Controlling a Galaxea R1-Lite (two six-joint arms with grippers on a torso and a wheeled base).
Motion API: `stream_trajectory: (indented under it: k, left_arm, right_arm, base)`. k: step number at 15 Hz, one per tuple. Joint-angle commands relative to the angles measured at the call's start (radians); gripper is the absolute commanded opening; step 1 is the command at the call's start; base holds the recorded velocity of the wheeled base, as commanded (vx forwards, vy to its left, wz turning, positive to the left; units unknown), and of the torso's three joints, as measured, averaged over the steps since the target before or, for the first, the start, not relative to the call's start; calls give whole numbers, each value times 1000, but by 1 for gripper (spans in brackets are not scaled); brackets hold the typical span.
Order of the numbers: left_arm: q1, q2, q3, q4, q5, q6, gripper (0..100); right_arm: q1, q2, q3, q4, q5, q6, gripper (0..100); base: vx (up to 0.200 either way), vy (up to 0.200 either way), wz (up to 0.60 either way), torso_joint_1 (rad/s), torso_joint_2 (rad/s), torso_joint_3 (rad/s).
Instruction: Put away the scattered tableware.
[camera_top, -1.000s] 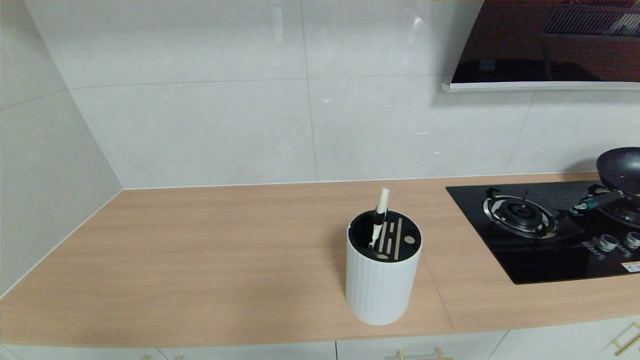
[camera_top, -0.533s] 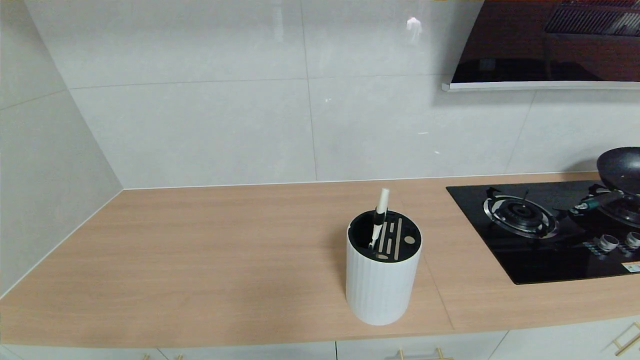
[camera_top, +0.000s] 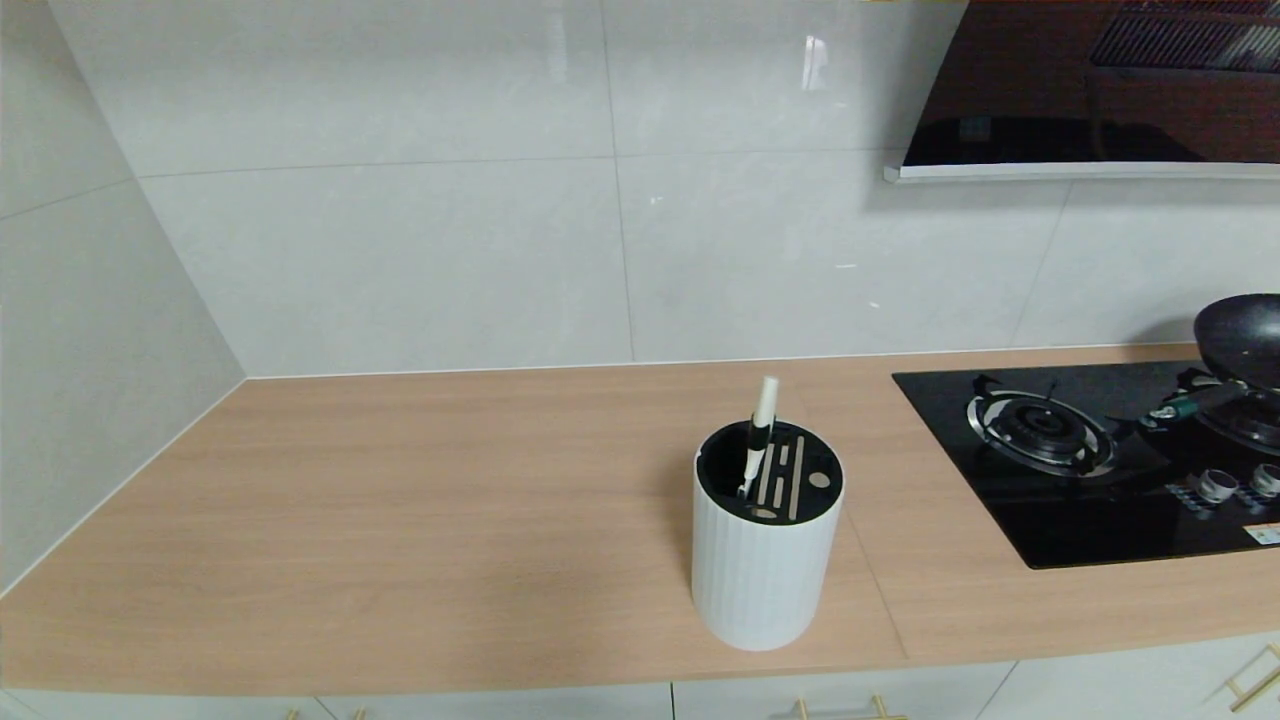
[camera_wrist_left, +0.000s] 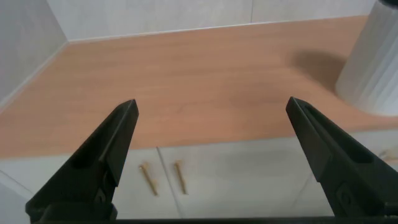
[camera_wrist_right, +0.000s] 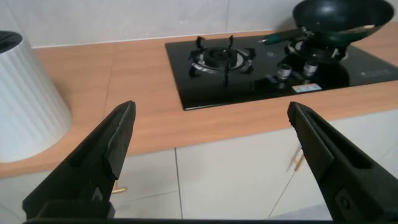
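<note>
One white-handled utensil (camera_top: 764, 405) stands in the ribbed white holder (camera_top: 765, 570); left claw (camera_wrist_left: 211, 104) and right claw (camera_wrist_right: 211, 107) gape empty.

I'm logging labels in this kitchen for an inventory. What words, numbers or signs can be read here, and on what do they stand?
No text here can be read.
The sticker at the front right corner of the gas hob: too small to read.
The markings beside the knobs: blurred, unreadable.
The white utensil holder: no print visible.
</note>
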Motion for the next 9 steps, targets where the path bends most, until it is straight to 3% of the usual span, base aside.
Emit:
stream_trajectory:
  k: [1,3,9]
  left_arm:
    - [0,2,0,0,-1,-8,100]
    - [0,2,0,-2,-1,-10,100]
    - [0,2,0,0,-1,-11,100]
  right_arm:
    - [4,2,0,-2,29,-1,100]
    - [4,2,2,30,187,11,100]
    - [4,2,0,46,206,19,100]
  base:
    - [0,0,0,0,0,0]
    - [0,0,0,0,0,0]
    - [0,0,0,0,0,0]
